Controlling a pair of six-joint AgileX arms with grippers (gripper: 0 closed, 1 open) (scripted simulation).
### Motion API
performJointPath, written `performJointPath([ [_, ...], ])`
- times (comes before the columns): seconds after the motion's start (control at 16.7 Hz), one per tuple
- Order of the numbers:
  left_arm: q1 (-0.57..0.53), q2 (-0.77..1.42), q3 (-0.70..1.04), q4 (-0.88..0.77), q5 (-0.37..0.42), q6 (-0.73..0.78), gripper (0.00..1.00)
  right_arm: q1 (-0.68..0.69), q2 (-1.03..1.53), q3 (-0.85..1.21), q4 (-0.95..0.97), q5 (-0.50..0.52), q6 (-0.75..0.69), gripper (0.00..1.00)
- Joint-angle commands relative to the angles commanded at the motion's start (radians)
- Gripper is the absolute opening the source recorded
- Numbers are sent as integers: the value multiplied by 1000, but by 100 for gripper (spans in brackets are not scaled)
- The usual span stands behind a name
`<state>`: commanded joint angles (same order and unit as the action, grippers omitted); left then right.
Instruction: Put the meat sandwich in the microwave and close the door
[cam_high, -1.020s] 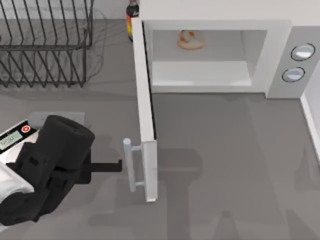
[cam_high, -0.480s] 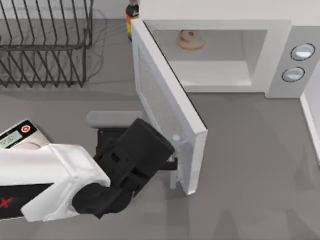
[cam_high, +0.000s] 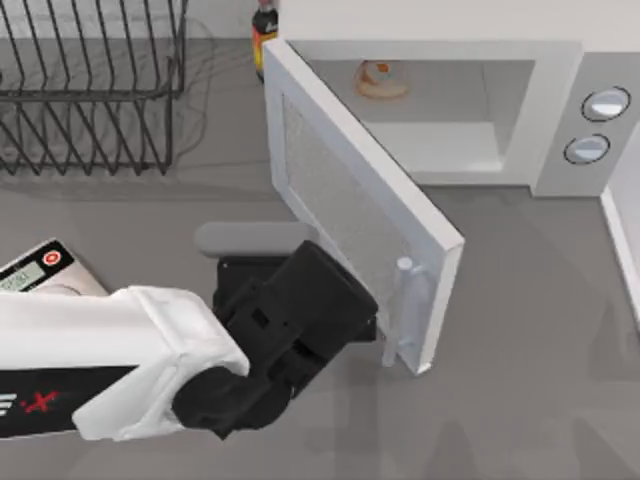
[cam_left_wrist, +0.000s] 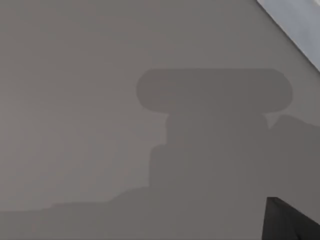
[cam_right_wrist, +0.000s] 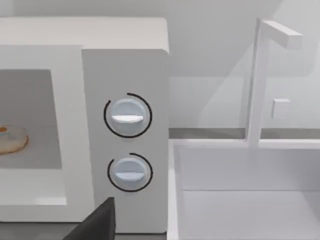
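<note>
My left arm reaches in from the top view's left edge, its white forearm lying low and nearly level, ending in a black wrist block that angles up and to the right toward the door (cam_high: 350, 215). The left gripper (cam_high: 378, 325) sits at the outer face of that door, just beside its free edge and the bar handle (cam_high: 404, 310); the black wrist housing covers the fingers, so their spread cannot be told. In the right wrist view a dark sliver of the right gripper (cam_right_wrist: 100, 224) shows, facing the door's microwave.
</note>
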<state>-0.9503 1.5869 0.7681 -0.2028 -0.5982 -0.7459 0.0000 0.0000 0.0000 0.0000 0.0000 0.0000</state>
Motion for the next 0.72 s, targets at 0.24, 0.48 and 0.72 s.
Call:
performJointPath([
  [0.24,-71,129,155,-70,-38,-78,0,0,0,0,0,0,0,100],
  [0.48,-145,264,336,-156,-69,-158,0,0,0,0,0,0,0,100],
  [0.72,-164,297,372,-177,-77,-178,0,0,0,0,0,0,0,100],
])
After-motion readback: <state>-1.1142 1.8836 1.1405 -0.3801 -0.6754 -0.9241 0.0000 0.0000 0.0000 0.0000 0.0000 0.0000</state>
